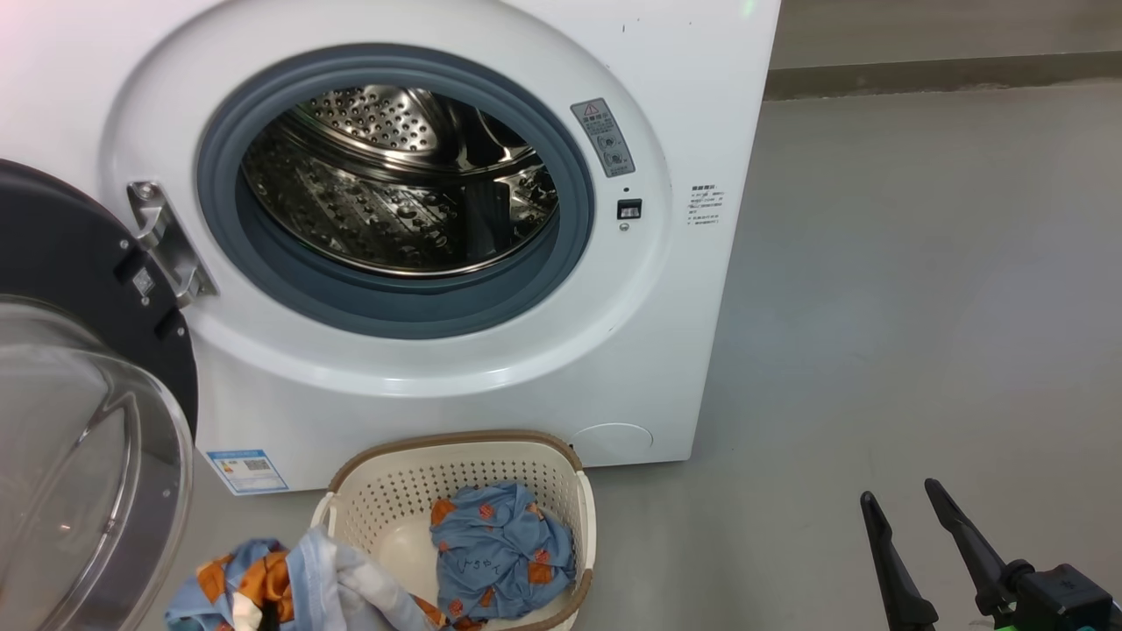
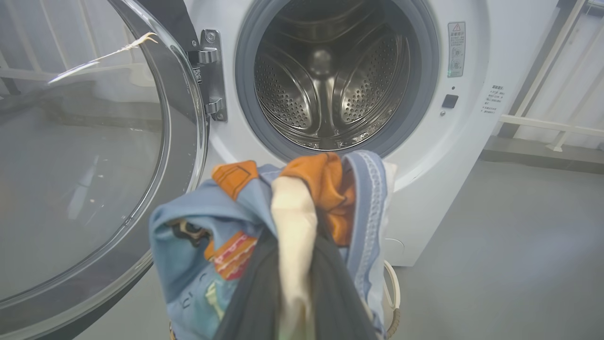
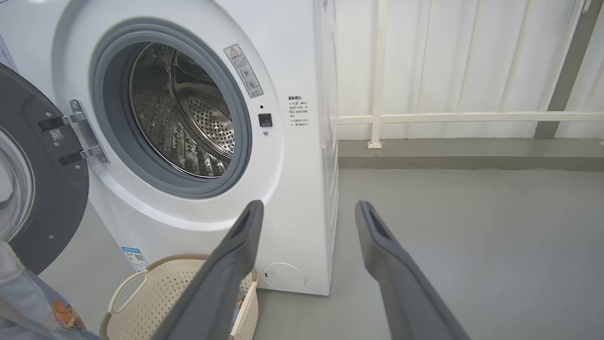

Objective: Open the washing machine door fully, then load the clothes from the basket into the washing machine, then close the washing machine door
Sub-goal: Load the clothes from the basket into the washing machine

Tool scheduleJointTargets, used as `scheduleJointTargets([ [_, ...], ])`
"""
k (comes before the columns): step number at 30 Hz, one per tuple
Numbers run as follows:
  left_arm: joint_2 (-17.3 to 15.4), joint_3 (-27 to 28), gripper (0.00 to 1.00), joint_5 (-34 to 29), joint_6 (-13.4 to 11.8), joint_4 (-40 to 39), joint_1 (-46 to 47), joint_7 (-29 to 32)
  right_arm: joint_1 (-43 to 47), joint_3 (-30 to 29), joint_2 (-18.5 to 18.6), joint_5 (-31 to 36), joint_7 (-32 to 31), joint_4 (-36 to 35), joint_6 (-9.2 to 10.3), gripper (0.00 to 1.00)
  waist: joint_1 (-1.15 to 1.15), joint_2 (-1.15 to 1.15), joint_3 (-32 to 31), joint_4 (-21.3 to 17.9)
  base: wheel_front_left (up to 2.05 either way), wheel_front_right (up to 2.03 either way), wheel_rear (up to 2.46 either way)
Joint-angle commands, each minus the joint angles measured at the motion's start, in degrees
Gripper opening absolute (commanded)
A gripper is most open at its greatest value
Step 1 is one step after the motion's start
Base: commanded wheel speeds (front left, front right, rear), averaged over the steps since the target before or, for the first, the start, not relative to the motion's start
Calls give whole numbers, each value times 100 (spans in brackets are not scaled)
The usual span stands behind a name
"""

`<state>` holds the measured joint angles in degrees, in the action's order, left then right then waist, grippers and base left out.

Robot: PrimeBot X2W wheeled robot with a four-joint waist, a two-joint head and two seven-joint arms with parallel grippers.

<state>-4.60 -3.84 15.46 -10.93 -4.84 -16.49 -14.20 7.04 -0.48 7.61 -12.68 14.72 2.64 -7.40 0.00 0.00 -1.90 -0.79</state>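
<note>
The left pincer is clamped on a bunched bundle of light blue, orange-printed and cream cloth, which drapes over its dark fingers. Just beneath it, slightly right, sits the small cream perforated plastic basket with a brown rim, with a crumpled light blue printed garment inside. The right pincer hangs with fingers spread wide, gripping nothing, the basket low to its left. Beyond the left pincer stands the big white front-loading washing machine, showing its steel perforated drum. To that pincer's left, the round black-rimmed glass door is swung open.
</note>
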Motion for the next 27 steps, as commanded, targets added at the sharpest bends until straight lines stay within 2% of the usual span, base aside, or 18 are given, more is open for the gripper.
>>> scheduleJointTargets([
  [1,-45,167,0,13,-58,-172,151,-55,-177,162,116,37,28,-144,-9,100,0,0,5,-3,0,0,0],
  [16,-68,-1,0,-22,-14,-123,467,-21,-252,233,55,43,28,-162,-9,100,0,0,146,-186,0,0,0],
  [27,-107,-134,0,-11,107,583,1541,79,-447,297,-49,31,28,-209,-9,100,0,0,553,-501,0,0,0],
])
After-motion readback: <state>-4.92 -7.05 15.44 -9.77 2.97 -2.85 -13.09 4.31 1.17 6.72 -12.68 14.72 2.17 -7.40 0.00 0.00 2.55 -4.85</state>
